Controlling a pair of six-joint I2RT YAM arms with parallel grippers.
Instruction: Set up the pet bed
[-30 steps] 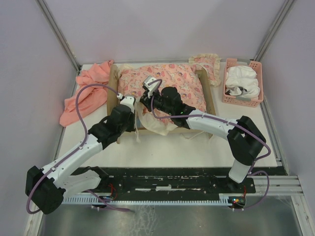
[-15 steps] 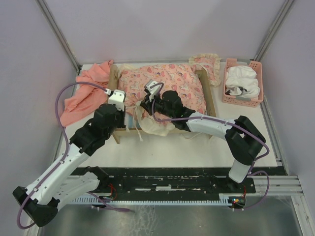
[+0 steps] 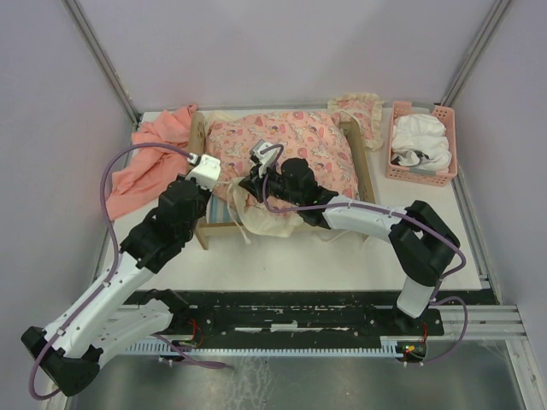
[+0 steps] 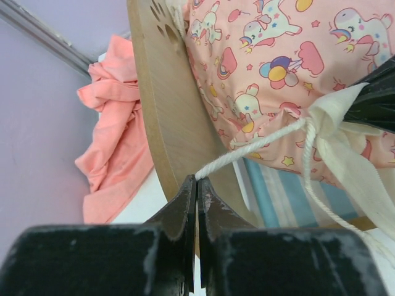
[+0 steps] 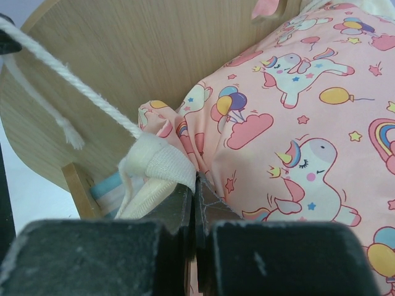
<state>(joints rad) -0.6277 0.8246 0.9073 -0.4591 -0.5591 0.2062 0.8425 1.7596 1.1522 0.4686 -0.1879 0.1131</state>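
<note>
white tabletop (image 3: 342, 256), pet bed (image 3: 367, 175) at the back centre, smooth rounded wood headboard (image 4: 166, 111); i've got left gripper (image 4: 197, 182) pinching twisted white cord (image 4: 259, 148); right gripper (image 5: 194, 182) nipping the puffy unicorn cushion (image 5: 296, 123) by its cream cloth edge (image 5: 157, 160)

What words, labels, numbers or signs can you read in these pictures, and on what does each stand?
No readable words or numbers anywhere.
Sign only: a paw-print mark on the headboard of the pet bed, no lettering.
The pink cushion shows unicorns, balloons and stars, no text.
Dark patch on the white cloth in the basket: too small to read.
</note>
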